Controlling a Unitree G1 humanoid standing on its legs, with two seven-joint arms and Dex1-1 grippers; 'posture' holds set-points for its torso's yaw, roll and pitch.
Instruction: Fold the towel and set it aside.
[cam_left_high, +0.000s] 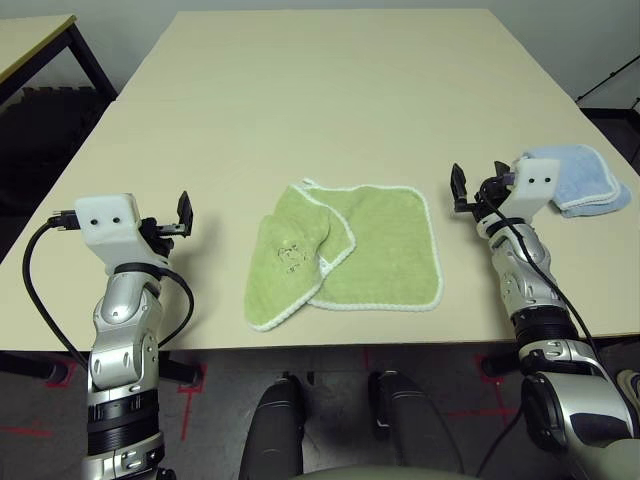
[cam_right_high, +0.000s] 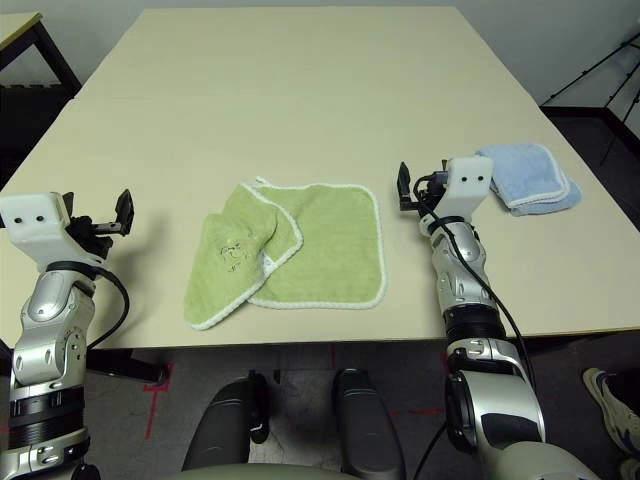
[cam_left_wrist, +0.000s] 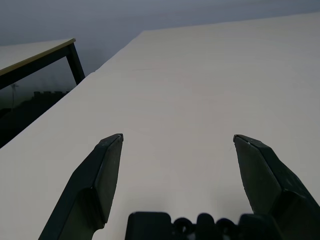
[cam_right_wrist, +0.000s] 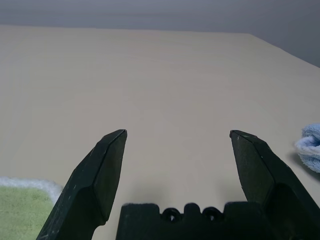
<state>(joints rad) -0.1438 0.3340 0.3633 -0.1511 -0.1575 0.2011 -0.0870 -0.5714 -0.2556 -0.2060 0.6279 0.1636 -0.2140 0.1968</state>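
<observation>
Left gripper (cam_left_wrist: 177, 142): hovering left of the towel, jaws standing wide, holding nothing.
Right gripper (cam_right_wrist: 177, 135): hovering right of the towel, jaws likewise wide and empty.
Towel (cam_left_high: 375, 245): lying mid-table near the front edge, its left part flopping over in a skewed flap.
Blue cloth (cam_left_high: 585, 180): sitting beyond the right gripper; avoiding it.
Step, judged: holding still; no corners pinched, no white edging aligned yet.
</observation>
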